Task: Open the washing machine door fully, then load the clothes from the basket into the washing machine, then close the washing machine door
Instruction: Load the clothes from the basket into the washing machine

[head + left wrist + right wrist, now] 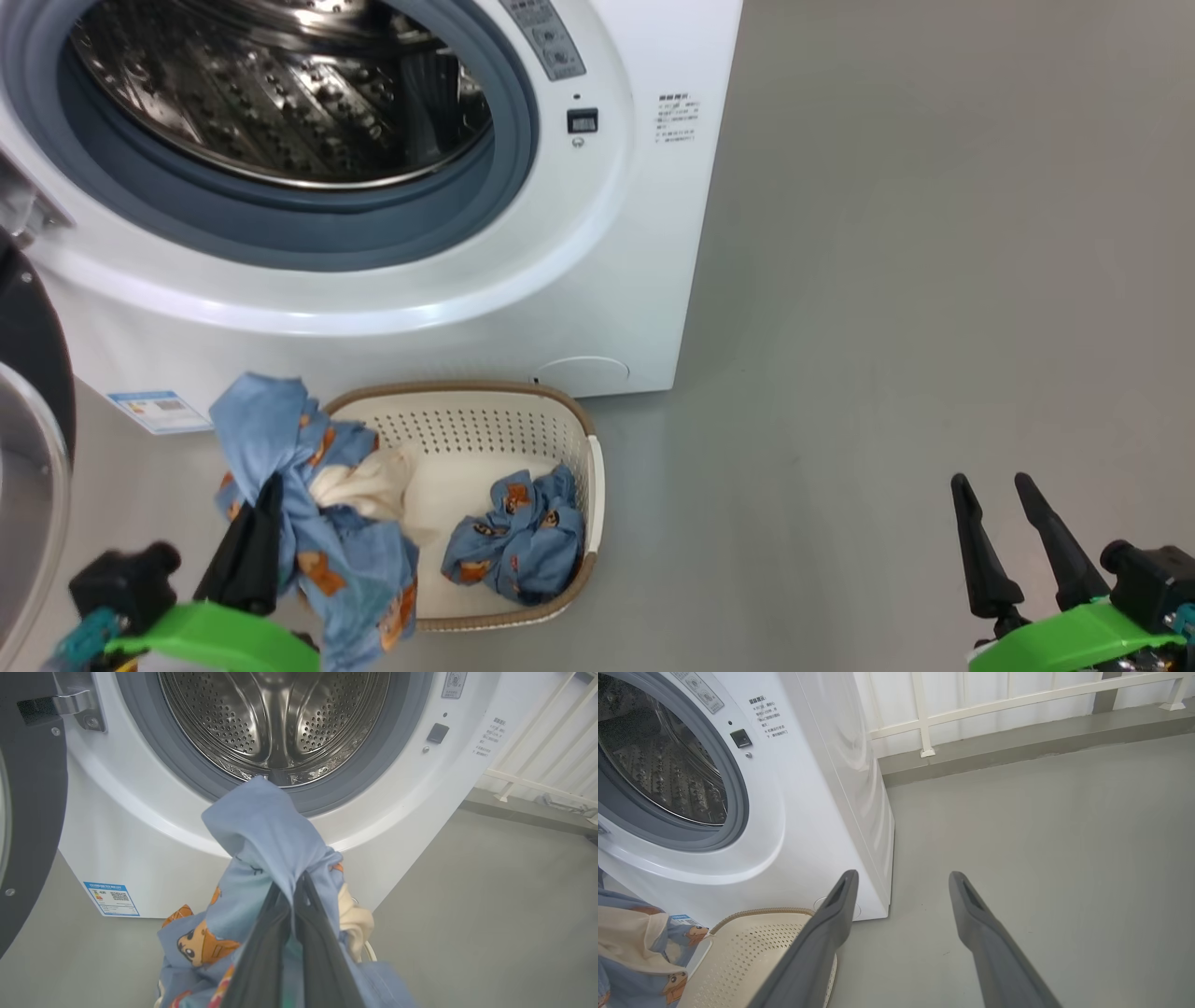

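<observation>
The white washing machine (597,280) stands with its steel drum (280,84) exposed. Its glossy black door (33,345) hangs swung out at the far left. The cream basket (448,387) sits on the floor just in front of the machine. My left gripper (275,490) is shut on a light-blue garment (271,429) with orange figures, lifted above the basket's left end, cream cloth (359,485) dangling with it. In the left wrist view the held garment (261,826) hangs just below the drum opening (275,714). Another blue bundle (518,541) lies in the basket. My right gripper (991,481) is open and empty, off to the right.
Bare grey floor (887,327) spreads to the right of the machine. A white railing (924,718) on a raised grey kerb (1017,746) runs behind it. A blue label sticker (159,411) marks the machine's lower left front.
</observation>
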Robot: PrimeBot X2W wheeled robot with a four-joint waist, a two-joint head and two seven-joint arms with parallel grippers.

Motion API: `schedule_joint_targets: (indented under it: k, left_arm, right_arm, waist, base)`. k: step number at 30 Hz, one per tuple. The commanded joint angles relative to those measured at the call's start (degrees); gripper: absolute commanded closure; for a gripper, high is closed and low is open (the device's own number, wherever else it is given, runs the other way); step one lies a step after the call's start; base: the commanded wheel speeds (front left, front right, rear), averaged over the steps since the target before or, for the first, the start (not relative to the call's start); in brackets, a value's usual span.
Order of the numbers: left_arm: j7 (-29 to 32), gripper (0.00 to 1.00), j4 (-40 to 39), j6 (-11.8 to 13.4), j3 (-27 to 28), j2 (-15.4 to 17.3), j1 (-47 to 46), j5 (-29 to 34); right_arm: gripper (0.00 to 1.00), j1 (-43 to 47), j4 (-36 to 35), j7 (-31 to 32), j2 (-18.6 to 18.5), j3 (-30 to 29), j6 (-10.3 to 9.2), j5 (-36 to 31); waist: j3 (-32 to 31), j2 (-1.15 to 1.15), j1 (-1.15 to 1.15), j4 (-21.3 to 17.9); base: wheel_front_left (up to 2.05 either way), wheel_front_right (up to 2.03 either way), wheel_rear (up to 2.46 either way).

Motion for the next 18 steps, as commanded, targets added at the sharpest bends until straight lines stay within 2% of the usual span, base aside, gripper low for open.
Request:
schedule_joint_targets:
  k: [1, 11, 18]
  left_arm:
    - [-0.37, 1.00, -2.94, -0.09, 3.83, 0.48, 1.17, 1.02]
    - [-0.37, 1.00, -8.30, -0.09, 7.44, -1.83, 6.87, 4.15]
    - [-0.37, 1.00, -9.72, -0.09, 7.87, -2.14, 5.45, 3.51]
  right_arm:
    - [0.00, 0.88, -1.46, -0.69, -1.00, 0.99, 0.16, 0.76]
    - [0.00, 3.05, -1.94, -0.69, -1.16, 0.16, 0.16, 0.92]
    - [0.00, 2.62, -2.56, -0.69, -0.75, -0.24, 0.16, 0.67]
  waist:
    - [-1.27, 0.00, 0.00, 0.16]
    - [-2.09, 0.00, 0.00, 0.36]
    - [-0.22, 0.00, 0.00, 0.65]
  base:
    - [0.00, 0.00, 0.00]
    - [0.00, 0.00, 0.00]
    - [0.00, 0.00, 0.00]
